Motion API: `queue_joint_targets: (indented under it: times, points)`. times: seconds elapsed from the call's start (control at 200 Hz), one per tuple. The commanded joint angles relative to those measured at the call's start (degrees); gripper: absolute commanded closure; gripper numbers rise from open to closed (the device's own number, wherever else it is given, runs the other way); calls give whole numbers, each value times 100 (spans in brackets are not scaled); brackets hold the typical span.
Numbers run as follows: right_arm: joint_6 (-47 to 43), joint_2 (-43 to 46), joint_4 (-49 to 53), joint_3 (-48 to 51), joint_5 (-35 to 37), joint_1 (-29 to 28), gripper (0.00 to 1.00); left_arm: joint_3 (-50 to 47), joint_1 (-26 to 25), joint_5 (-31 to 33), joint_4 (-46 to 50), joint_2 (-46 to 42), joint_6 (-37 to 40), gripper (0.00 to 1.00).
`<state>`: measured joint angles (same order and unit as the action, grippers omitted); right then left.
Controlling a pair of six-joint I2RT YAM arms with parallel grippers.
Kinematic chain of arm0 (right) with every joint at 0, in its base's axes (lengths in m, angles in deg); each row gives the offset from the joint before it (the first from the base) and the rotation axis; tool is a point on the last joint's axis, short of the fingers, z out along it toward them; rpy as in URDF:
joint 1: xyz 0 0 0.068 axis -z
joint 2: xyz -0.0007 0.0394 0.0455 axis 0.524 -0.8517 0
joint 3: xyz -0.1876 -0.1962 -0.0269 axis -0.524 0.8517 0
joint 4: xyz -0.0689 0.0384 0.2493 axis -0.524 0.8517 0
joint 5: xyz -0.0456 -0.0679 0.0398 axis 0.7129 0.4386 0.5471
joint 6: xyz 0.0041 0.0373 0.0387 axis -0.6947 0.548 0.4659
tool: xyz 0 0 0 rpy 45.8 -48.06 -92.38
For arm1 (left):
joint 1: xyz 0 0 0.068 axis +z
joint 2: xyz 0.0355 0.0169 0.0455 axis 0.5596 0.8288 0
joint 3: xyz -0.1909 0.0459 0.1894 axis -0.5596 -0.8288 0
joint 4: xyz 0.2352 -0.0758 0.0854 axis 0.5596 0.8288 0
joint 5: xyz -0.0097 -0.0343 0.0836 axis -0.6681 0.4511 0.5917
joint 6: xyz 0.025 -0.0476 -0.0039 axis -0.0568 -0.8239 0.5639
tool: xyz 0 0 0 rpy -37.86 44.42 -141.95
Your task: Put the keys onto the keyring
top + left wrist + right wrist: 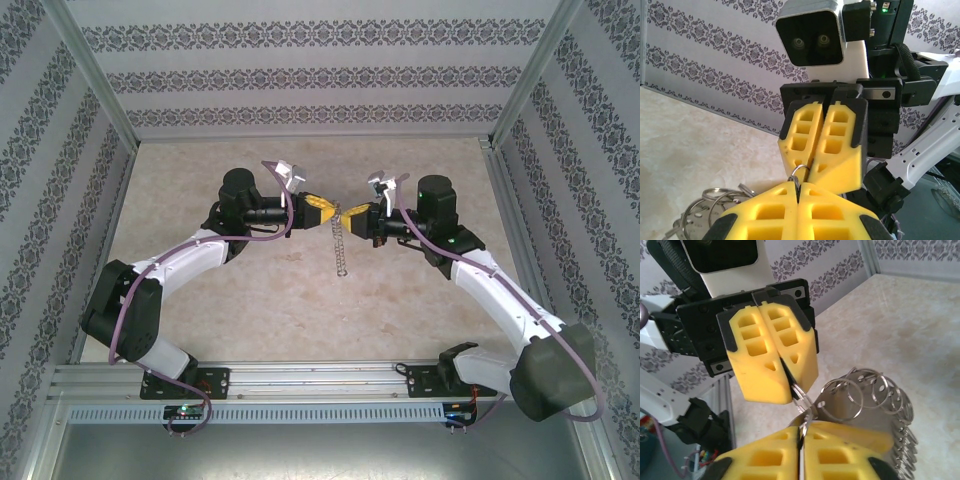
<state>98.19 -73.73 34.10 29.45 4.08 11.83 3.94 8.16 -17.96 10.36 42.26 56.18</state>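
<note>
Left gripper (322, 207) and right gripper (350, 213) meet in mid-air above the tabletop (250, 290), each pressed together on the same keyring (799, 172). A bunch of rings (860, 395) hangs below. Judged step: steadying the keyring for threading. The next move calls for parting its coil without losing grip.

We see the keyring (799, 167), a thin grey wire loop, pinched upright between the left fingers (765, 215) and right fingers (840, 145). The keys (855, 412), seemingly silvery rings and flat blades, hang bunched just below the fingertips.
</note>
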Motion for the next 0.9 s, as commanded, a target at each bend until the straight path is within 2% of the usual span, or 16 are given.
queue_joint_targets:
  times: [0.0, 0.255, 0.684, 0.894]
  points:
    - [-73, 46, -44, -94, 59, -39, 99, -28, -50, 16, -188, -157, 76, 100]
    - [-86, 108, -69, 132, -54, -28, 100, -55, -53, 88, -317, -181, 56, 100]
    - [-147, -166, -124, 227, -230, -397, 100, -108, -51, 161, -478, -177, -26, 100]
    - [-338, -226, 255, 236, -291, -409, 100, -104, -50, 209, -504, -190, -3, 100]
